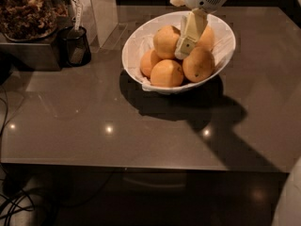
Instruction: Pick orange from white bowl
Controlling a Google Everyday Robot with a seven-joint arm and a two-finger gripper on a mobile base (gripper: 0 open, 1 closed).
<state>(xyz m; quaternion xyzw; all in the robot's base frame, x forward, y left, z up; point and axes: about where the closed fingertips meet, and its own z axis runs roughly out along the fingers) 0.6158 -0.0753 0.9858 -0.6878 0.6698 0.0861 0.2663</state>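
Camera view: the orange (164,40) sits highest in the pile inside the white bowl (225,48), with four other oranges (167,73) packed beside and below it. The gripper (182,50) reaches down into the bowl, its tip against the orange's right side; it is spread, not pinching. Far left on the grey table (94,140), a black mesh cup (75,46) holds a utensil (77,18)
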